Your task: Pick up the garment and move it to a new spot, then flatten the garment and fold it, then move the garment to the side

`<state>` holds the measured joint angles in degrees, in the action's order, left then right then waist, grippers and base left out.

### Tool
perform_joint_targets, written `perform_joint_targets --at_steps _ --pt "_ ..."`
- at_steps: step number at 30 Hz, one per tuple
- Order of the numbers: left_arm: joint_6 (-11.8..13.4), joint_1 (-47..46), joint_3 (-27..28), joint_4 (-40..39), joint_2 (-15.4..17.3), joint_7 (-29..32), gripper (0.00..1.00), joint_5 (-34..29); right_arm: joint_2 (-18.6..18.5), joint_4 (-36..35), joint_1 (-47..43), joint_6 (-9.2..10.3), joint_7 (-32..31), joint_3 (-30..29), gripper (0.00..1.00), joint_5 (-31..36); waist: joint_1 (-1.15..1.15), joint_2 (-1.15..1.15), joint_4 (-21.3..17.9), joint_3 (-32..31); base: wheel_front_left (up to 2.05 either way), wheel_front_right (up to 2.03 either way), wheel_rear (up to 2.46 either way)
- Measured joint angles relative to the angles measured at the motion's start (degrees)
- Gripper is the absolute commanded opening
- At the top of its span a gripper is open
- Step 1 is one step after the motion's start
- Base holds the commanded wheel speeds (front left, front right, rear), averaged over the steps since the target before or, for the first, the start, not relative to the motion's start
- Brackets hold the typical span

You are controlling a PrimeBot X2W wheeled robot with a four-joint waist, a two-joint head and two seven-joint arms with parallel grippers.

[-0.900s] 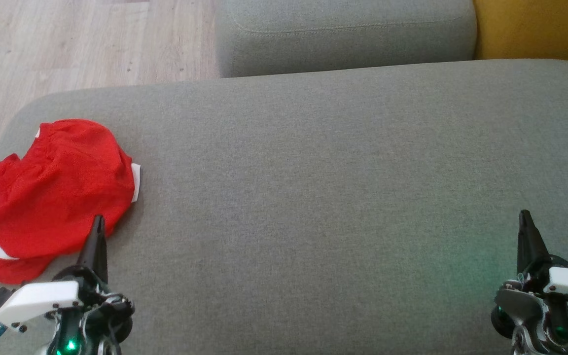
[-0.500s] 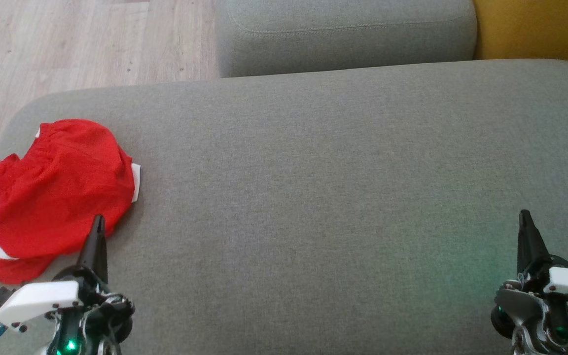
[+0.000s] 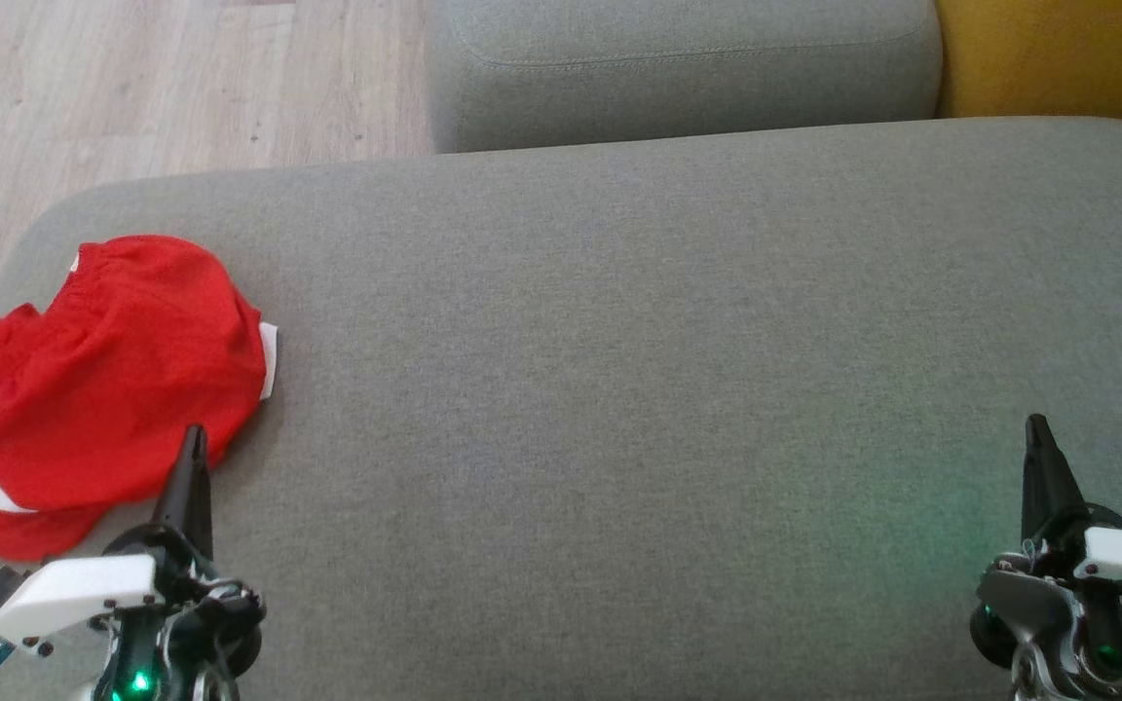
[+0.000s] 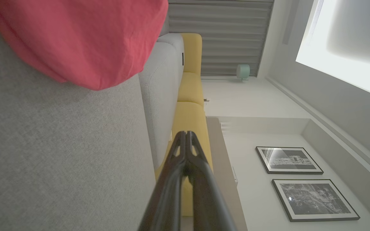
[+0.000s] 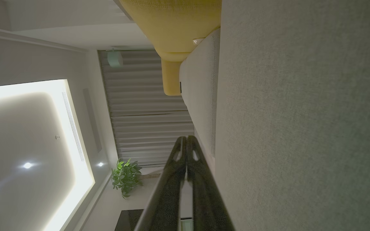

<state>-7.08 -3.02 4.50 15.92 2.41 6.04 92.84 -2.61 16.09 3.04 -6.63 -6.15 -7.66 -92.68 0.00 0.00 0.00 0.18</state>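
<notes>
The garment is a pair of red shorts with white stripes down the side. It lies in a crumpled, bunched heap near the sofa seat's left edge.

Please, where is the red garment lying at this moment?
In the head view the red garment lies at the left end of the grey seat cushion, on the robot's left side, just beyond the tip of the left gripper.

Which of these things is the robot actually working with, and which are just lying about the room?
For the job: red garment, grey seat cushion under it, left gripper, right gripper.
Just around: yellow sofa, wooden floor, two framed pictures, potted plant.
</notes>
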Motion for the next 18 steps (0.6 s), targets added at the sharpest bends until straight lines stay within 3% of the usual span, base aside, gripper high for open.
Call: perform_joint_targets --at_steps 18 --pt "0.0 0.0 0.0 0.0 0.0 0.0 0.0 0.0 0.0 0.0 0.0 0.0 0.0 0.0 0.0 0.0 0.0 0.0 0.0 0.0 0.0 0.0 0.0"
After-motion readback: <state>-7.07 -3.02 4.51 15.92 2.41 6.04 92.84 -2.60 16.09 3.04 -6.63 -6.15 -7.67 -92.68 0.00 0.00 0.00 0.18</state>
